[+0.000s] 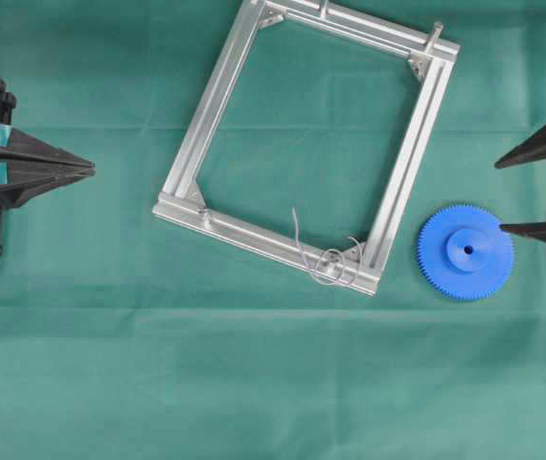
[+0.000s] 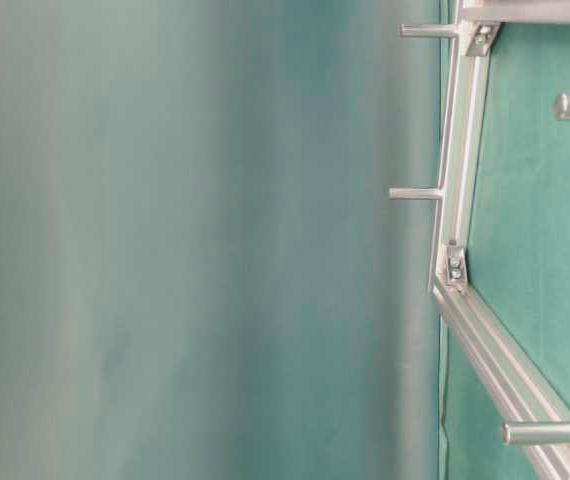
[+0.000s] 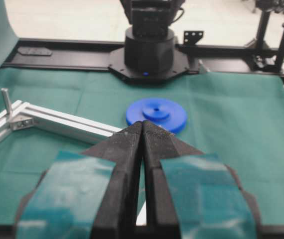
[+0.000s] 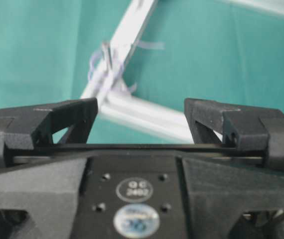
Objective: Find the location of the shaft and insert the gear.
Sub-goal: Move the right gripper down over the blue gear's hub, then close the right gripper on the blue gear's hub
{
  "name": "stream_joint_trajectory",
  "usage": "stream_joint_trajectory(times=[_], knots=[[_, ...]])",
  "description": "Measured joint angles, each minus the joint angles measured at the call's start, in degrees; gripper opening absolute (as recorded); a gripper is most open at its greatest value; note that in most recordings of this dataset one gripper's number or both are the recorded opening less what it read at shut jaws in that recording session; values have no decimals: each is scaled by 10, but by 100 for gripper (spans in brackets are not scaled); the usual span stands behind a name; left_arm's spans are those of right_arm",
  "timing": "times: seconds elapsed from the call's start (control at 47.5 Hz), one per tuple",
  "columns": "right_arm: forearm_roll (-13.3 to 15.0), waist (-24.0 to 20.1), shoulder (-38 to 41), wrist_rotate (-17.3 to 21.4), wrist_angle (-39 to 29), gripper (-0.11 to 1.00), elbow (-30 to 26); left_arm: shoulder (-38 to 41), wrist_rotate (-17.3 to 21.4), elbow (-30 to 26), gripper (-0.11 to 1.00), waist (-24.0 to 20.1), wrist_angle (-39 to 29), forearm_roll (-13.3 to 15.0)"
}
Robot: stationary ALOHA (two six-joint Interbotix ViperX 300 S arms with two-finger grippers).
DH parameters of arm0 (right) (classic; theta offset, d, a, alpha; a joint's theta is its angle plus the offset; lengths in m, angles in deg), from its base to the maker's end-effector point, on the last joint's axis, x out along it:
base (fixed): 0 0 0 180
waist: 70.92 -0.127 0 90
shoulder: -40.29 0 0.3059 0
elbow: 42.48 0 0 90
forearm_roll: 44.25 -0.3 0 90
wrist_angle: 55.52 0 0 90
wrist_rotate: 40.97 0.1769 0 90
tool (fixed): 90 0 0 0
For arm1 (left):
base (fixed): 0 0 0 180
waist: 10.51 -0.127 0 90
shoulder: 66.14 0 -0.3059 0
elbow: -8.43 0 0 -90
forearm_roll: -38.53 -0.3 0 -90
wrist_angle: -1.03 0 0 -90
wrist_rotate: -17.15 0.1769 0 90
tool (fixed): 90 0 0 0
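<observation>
Now right gripper (image 1: pixel 499 196) agape — gear (image 1: pixel 466 252) flat, untouched.

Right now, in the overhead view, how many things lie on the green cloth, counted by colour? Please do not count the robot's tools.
Blue: 1, the gear.
Silver: 2, the aluminium frame and the wire loops around the shaft at the frame's lower right corner.
Total: 3.

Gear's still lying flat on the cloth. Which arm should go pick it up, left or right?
Right, probably. The right gripper stands open beside the gear, one of its fingers already over the rim. The left gripper is shut at the far side of the frame. The shaft is also nearer the right.
</observation>
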Motion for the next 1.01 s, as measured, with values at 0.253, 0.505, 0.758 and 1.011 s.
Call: stream_joint_trajectory(times=[0.253, 0.505, 0.758, 1.011], knots=[[0, 0, 35, 9, -78, 93, -2, 0, 1, 0, 1, -17, 0, 0], [0, 0, 73, 10, -112, 93, -2, 0, 1, 0, 1, -22, -1, -1], [1, 0, 126, 11, -114, 93, -2, 0, 1, 0, 1, -22, 0, 0], [0, -5, 207, 11, -105, 93, 4, 13, 1, 0, 1, -22, 0, 0]])
